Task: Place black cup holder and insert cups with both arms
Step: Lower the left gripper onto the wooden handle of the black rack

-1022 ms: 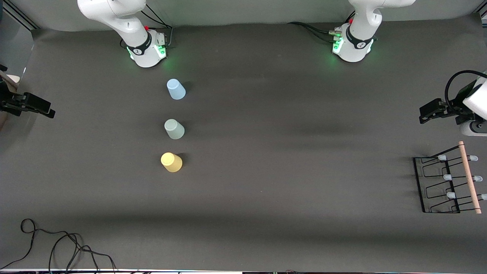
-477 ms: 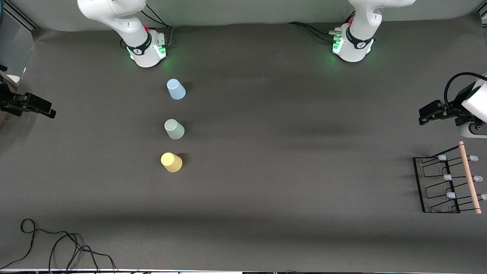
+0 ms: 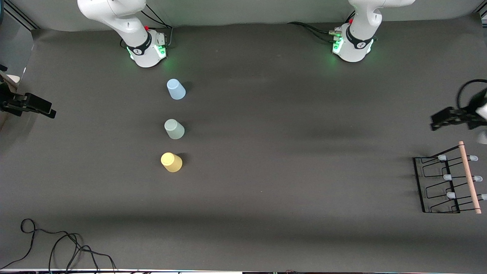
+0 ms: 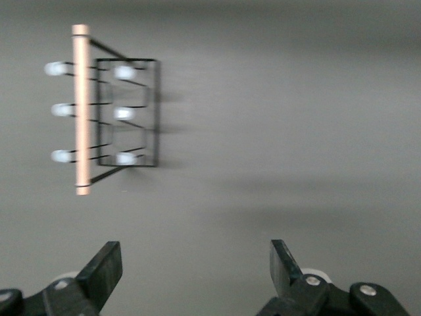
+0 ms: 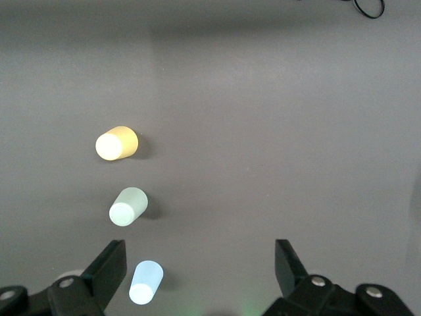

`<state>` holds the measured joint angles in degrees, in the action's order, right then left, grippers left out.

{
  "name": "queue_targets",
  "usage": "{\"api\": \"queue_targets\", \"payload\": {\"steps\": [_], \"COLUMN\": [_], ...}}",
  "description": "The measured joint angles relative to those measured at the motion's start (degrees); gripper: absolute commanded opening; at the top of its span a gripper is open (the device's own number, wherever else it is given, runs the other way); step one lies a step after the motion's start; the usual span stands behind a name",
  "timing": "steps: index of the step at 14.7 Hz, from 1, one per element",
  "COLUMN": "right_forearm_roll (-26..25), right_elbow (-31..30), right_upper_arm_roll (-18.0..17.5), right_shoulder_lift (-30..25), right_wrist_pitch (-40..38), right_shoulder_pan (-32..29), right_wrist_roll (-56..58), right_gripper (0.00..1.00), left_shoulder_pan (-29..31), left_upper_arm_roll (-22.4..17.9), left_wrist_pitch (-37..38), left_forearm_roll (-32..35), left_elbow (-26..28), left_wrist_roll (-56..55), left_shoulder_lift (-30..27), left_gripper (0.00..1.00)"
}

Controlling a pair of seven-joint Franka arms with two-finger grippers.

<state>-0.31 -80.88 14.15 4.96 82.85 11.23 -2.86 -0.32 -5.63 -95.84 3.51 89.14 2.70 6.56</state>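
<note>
Hovering wide open: left gripper [image 3: 437, 121] over table beside black cup holder [image 3: 447, 179], lining up its pickup; right gripper [image 3: 47, 110] waiting, wide open, apart from cups [image 3: 174, 129].

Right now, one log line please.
left tool open, over table by rack | right tool open, waiting | cups on table

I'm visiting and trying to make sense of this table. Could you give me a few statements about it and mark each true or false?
1. The three cups stand in a row, the yellow cup nearest the front camera. True.
2. The light blue cup sits on the black cup holder. False: it stands on the table near the right arm's base.
3. The left gripper is open and empty. True.
4. The right gripper holds the mint green cup. False: it is open and empty.
</note>
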Motion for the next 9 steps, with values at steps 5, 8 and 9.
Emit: {"api": "queue_targets", "payload": {"steps": [5,8,9], "right_forearm_roll": [0.0,0.0,0.0], "right_elbow": [0.0,0.0,0.0], "right_upper_arm_roll": [0.0,0.0,0.0], "right_shoulder_lift": [0.0,0.0,0.0], "right_wrist_pitch": [-0.2,-1.5,-1.7], "right_shoulder_pan": [0.0,0.0,0.0], "right_wrist_roll": [0.0,0.0,0.0], "right_gripper": [1.0,1.0,1.0], "left_shoulder_pan": [8.0,10.5,11.6], "left_upper_arm_roll": [-0.2,-0.2,-0.2], "left_wrist_pitch": [-7.1,-10.1,-11.2], "left_forearm_roll": [0.2,0.3,0.3], "left_elbow": [-2.3,-2.8,-2.9], "left_wrist_roll": [6.9,8.9,10.5], "left_shoulder_lift": [10.3,15.1,16.3], "left_gripper": [1.0,1.0,1.0]}}
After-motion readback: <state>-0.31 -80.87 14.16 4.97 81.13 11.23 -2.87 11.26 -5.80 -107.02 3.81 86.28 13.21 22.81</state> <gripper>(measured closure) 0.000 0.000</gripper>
